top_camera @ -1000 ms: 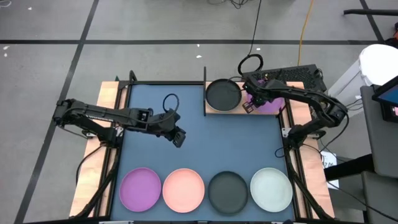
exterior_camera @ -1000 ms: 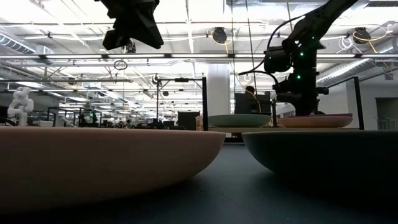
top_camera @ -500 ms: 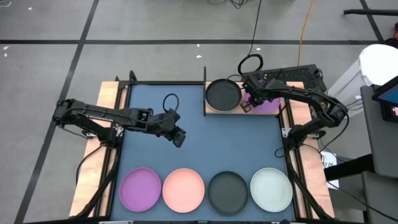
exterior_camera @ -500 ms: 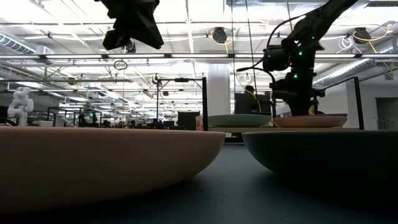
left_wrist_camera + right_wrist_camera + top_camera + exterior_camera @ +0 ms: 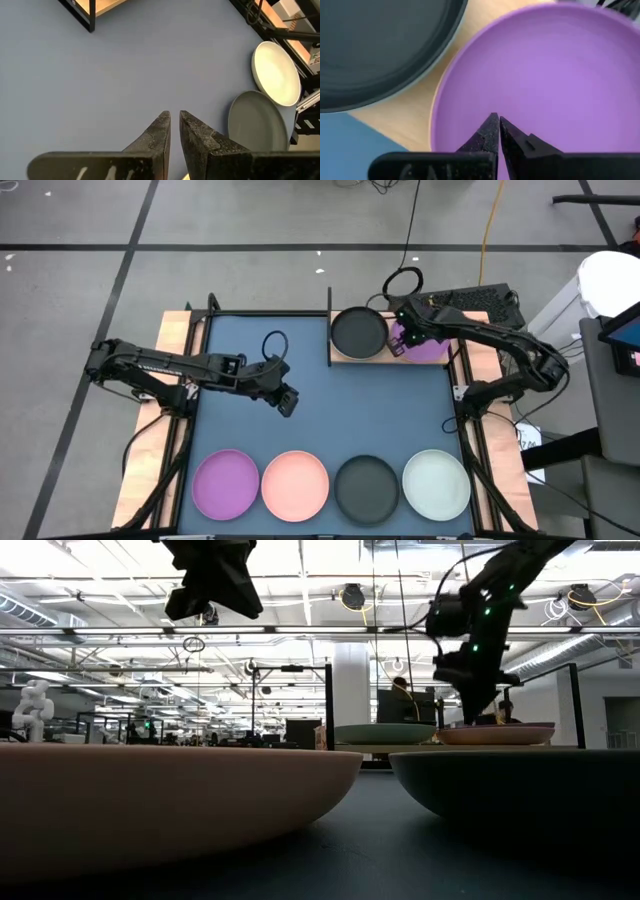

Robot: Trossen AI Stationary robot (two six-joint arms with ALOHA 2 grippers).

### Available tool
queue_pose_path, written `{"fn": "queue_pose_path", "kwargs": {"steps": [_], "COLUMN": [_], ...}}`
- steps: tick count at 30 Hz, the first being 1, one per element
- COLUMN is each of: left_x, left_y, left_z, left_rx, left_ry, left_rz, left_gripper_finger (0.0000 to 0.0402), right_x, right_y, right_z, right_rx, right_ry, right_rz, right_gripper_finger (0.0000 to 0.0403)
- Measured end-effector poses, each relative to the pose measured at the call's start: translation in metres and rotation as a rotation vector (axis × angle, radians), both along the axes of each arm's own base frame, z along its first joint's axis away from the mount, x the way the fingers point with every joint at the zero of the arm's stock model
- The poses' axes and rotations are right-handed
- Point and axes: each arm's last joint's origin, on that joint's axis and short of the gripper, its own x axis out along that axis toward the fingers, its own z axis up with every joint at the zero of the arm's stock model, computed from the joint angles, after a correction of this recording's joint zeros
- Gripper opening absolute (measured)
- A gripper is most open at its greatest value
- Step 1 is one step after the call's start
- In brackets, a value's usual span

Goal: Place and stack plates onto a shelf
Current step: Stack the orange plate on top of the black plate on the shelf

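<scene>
Right gripper hangs above the purple plate on the shelf, fingers pinched nearly together, gripping nothing; low view suggests it is clear of the plate, though contact is hard to judge. Black plate sits just left on the same shelf. Left gripper, likewise almost closed and empty, hovers mid-mat. The wrist view alone shows the narrow finger gap. Four plates line the near edge.
</scene>
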Motion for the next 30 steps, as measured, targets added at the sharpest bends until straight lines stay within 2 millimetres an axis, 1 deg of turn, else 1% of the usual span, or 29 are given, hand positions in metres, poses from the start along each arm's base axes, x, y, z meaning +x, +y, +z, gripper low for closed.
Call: {"fn": "queue_pose_path", "kwargs": {"steps": [4,10,13,16,20,23,26,30], "left_x": [-0.002,-0.006,-0.011,-0.015,-0.016,-0.018,-0.019,-0.021], "left_y": [-0.001,-0.005,-0.007,-0.009,-0.016,-0.026,-0.034,-0.041], "left_z": [-0.002,-0.006,-0.009,-0.012,-0.012,-0.012,-0.012,-0.012], "left_rx": [-0.032,-0.133,-0.197,-0.210,-0.194,-0.182,-0.155,-0.137], "left_ry": [0.026,0.095,0.157,0.209,0.217,0.216,0.217,0.218], "left_rz": [-0.030,-0.114,-0.161,-0.177,-0.219,-0.263,-0.282,-0.311], "left_gripper_finger": [0.0044,0.0047,0.0067,0.0102,0.0146,0.0167,0.0176,0.0177], "right_x": [-0.011,-0.028,-0.031,-0.032,-0.035,-0.035,-0.032,-0.027], "right_y": [0.010,0.037,0.052,0.066,0.083,0.094,0.104,0.118], "right_z": [0.019,0.046,0.059,0.071,0.080,0.083,0.084,0.084], "right_rx": [-0.034,0.002,0.026,0.026,0.041,0.073,0.118,0.181], "right_ry": [-0.056,-0.204,-0.328,-0.432,-0.510,-0.554,-0.584,-0.603], "right_rz": [-0.021,-0.076,-0.045,0.006,0.019,0.013,0.011,0.020], "right_gripper_finger": [0.0000,0.0000,0.0000,0.0000,0.0000,0.0000,0.0000,0.0000]}}
